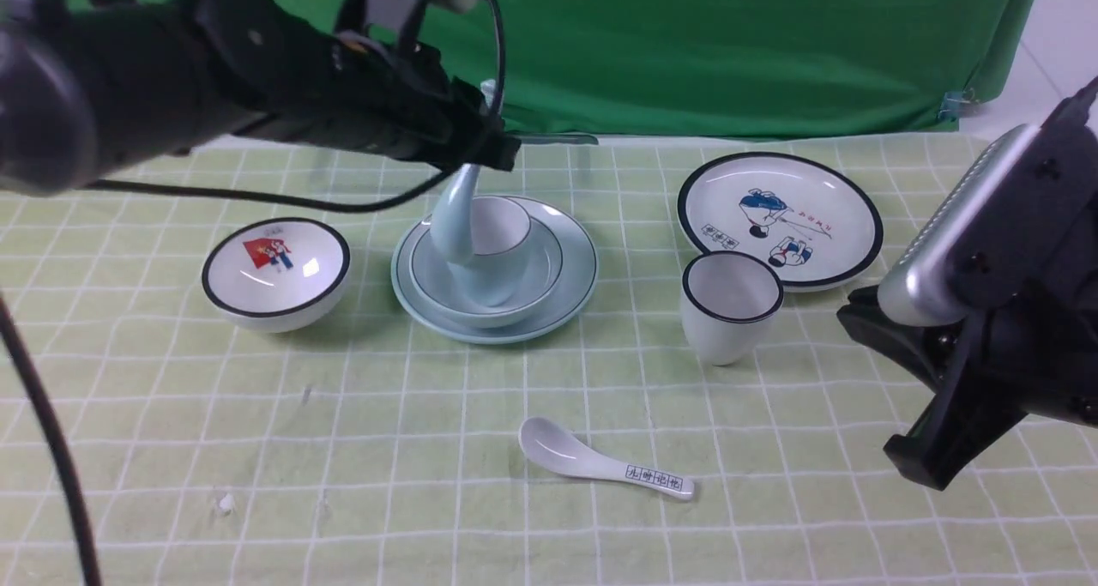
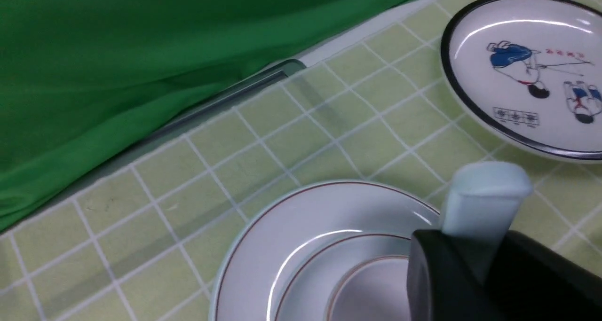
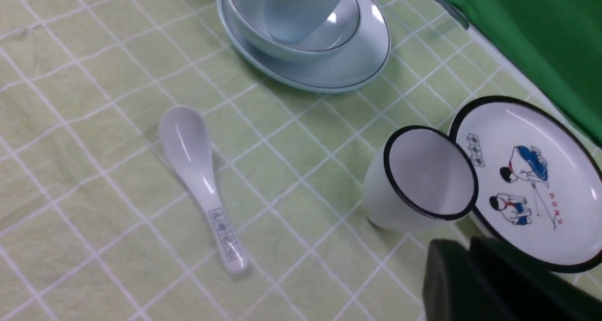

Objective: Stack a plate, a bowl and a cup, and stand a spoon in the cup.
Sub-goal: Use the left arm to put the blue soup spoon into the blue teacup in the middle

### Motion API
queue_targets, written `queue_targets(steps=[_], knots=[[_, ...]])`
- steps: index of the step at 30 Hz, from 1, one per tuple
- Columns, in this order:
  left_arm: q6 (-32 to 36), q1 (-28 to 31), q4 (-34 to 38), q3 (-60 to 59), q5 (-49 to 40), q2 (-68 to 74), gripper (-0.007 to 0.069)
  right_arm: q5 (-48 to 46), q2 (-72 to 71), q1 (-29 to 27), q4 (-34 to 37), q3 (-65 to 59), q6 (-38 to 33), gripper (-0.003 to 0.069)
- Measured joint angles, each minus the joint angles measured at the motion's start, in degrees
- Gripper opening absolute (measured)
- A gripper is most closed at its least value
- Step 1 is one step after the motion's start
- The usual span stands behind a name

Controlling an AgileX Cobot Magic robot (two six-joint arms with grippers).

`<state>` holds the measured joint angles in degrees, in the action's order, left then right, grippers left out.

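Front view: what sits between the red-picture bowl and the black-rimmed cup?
The pale blue stack: plate, bowl, cup, with the blue spoon at the cup's rim. Seen in the front view.

plate (image 1: 576, 287): pale blue | tablecloth (image 1: 386, 449): light green, white grid | backdrop (image 1: 729, 45): green | white cup (image 1: 725, 333): black rim

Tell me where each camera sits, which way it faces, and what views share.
Front: between the arms, facing the green curtain; left gripper holds the spoon at the cup, right gripper at right.
Left wrist: on the left arm, looking down past its black gripper onto the plate.
Right wrist: on the right arm, looking down at the white spoon; black gripper tip shows.
Shared: the cartoon plate.
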<state>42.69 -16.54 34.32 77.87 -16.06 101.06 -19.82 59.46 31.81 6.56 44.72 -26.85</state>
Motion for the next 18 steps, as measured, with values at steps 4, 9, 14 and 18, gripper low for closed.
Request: queue_targets(steps=[4, 9, 14, 18], knots=[[-0.2, 0.0, -0.2, 0.1, 1.5, 1.0, 0.0071, -0.1, 1.1, 0.0, 0.0, 0.0, 0.0, 0.0084], [-0.4, 0.0, -0.2, 3.0, -2.6, 1.0, 0.0071, 0.0, 1.9, 0.0, 0.0, 0.0, 0.0, 0.0086], [-0.4, 0.0, -0.2, 6.7, -4.3, 1.0, 0.0071, 0.1, 3.2, 0.0, 0.0, 0.0, 0.0, 0.009], [-0.4, 0.0, -0.2, 6.9, -4.0, 1.8, 0.0071, 0.1, 3.8, 0.0, 0.0, 0.0, 0.0, 0.0093]])
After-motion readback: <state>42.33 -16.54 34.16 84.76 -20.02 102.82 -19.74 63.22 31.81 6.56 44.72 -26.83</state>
